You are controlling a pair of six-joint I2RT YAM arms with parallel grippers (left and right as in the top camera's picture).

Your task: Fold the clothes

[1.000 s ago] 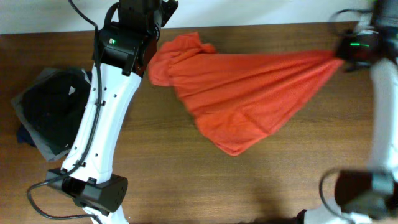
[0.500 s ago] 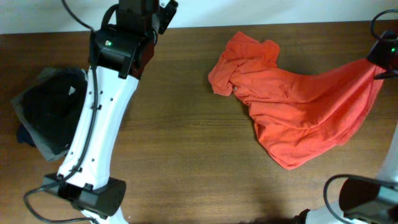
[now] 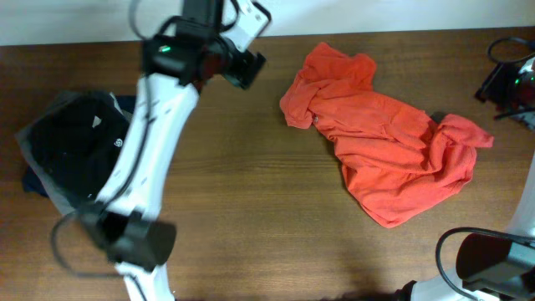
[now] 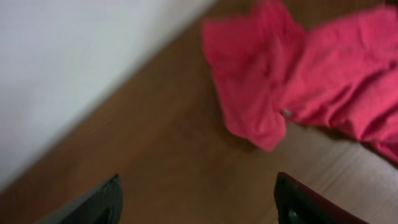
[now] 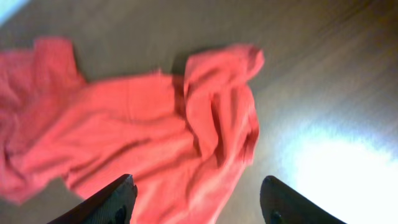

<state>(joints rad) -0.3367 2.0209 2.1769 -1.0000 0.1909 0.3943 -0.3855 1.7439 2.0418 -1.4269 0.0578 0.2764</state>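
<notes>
The red-orange shirt [image 3: 389, 146] lay crumpled on the right half of the table [image 3: 251, 209]. It ran from near the far edge toward the right edge, with one bunched end at the far side and a folded-over lump by the right edge. Any lettering was lost in the folds. In the left wrist view a small pale speck [image 4: 286, 113] on the cloth was too blurred to read.

The left gripper [image 4: 199, 204] hovered near the far edge, left of the shirt and apart from it. Its fingers [image 4: 104, 200] were spread wide with only bare wood between them. The right gripper [image 5: 199, 202] hung by the right edge, fingers [image 5: 118, 198] also parted wide and holding nothing, clear of the cloth. A pile of dark garments [image 3: 71, 150] sat by the left edge.
</notes>
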